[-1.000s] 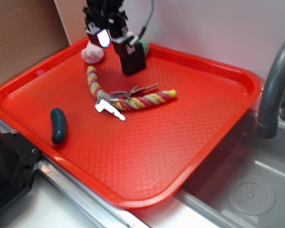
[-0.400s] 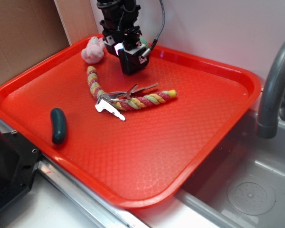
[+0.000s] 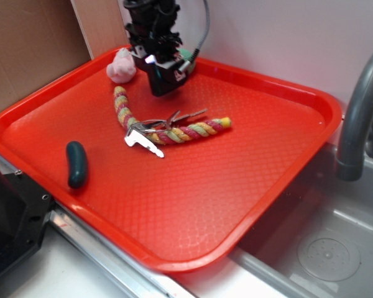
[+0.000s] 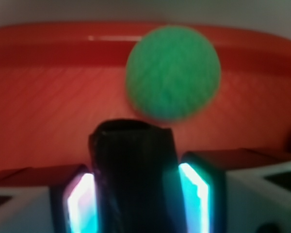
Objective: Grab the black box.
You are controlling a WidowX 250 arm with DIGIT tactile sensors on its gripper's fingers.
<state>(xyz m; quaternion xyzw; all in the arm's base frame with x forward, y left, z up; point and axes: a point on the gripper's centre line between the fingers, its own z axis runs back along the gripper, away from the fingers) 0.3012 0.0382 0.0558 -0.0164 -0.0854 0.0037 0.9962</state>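
Wrist view shows you the gripper pinching the black box between both lit fingers, though the picture is blurry. You'll find the green ball just beyond it, near the red tray's back rim.

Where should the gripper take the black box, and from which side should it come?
Across its two flat side faces, from above. In the wrist view the black box already stands between the fingers, one on each face. The green ball sits just behind it, so a top-down approach avoids it.
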